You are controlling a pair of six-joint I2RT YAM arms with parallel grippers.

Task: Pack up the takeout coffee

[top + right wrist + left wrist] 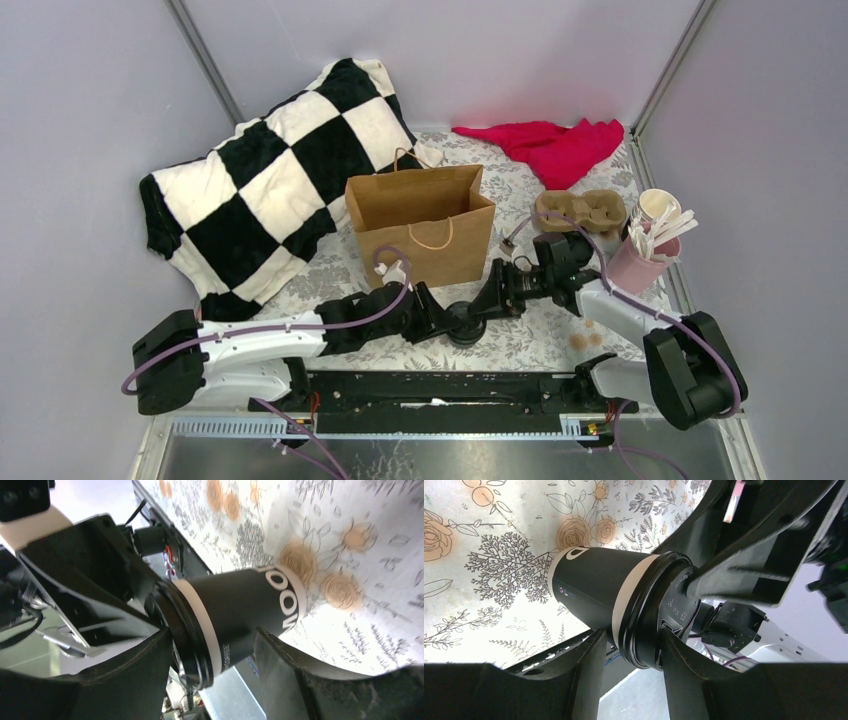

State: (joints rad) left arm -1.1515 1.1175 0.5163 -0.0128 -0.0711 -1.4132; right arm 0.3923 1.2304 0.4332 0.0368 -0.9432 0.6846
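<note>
Black fingers (584, 675) of the left gripper (633, 632) fill the bottom of its wrist view. The cup (594, 587) sits between them, black, with a white band under its black lid (644, 610). One finger lies against the cup's side just below the band and the other against the lid's top. The jaws stand about half open and are opening at the cup's rim. In that same view a finger of the right gripper (214, 632) lies flat against the middle of the lid.

From the right wrist the cup shows again between that gripper's own fingers (310, 680), the lid end by one and the lower side by the other. These jaws stand wider, and I cannot tell whether they grip the cup or only straddle it. Nor can I tell whether the cup's base rests on the tablecloth (540, 340) or hangs just above it.

From above, the two grippers meet at the cup from left and right, near the table's front edge. The cup is just in front of the bag (420, 225) and outside it. The bag stands upright with its mouth open.

Behind and left of the bag is a checkered pillow (260, 190). A red cloth (555, 145) lies at the far right. Right of the bag sits a brown tray (580, 210). Just beside it a pink cup (640, 268) holds stirrers (655, 235), and a white cup (658, 207) stands right behind.
</note>
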